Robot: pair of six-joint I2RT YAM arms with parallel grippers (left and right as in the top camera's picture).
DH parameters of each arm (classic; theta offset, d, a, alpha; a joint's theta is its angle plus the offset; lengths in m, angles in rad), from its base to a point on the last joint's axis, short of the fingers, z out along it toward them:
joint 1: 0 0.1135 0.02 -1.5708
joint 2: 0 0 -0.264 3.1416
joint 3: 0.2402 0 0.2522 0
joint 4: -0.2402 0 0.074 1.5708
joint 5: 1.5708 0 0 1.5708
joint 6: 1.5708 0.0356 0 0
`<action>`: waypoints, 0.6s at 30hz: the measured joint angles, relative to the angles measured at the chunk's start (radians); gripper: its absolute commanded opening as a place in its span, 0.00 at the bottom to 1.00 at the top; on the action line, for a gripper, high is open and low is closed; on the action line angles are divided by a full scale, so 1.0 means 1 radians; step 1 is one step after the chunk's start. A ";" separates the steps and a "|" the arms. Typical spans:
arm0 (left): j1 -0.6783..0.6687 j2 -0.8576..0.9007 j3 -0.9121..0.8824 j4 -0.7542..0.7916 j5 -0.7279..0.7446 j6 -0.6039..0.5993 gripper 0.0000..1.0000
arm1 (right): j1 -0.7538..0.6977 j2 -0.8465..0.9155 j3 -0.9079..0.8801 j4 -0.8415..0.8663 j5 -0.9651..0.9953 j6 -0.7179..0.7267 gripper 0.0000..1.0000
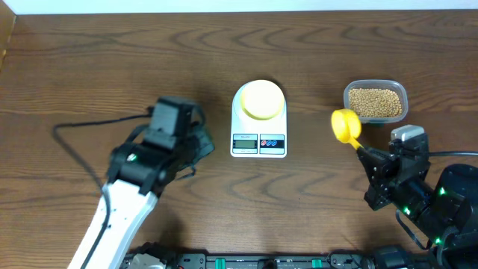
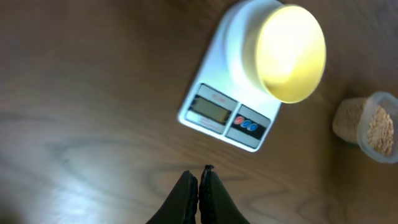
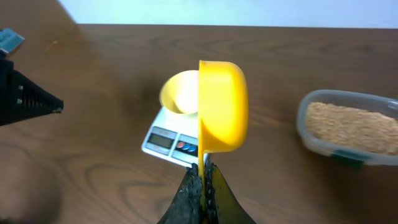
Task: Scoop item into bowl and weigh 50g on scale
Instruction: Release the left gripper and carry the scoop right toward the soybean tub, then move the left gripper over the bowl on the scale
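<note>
The pale yellow bowl sits on the white scale at the table's middle; both also show in the left wrist view, bowl and scale, and in the right wrist view, bowl and scale. The tan beans fill a clear tub at the right. My right gripper is shut on the handle of a bright yellow scoop, held on its side between scale and tub. My left gripper is shut and empty, left of the scale.
The clear tub also shows in the right wrist view and the left wrist view. A black cable loops over the table at the left. The table's far edge runs along the top.
</note>
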 measured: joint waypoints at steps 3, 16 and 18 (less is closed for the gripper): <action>-0.063 0.071 0.000 0.088 0.003 0.000 0.07 | 0.000 0.002 0.000 -0.016 0.065 -0.001 0.01; -0.285 0.456 0.000 0.348 -0.010 -0.057 0.07 | 0.000 0.003 0.000 -0.016 0.213 0.000 0.01; -0.295 0.502 0.000 0.376 -0.016 -0.060 0.07 | 0.000 0.003 0.000 -0.016 0.215 0.000 0.01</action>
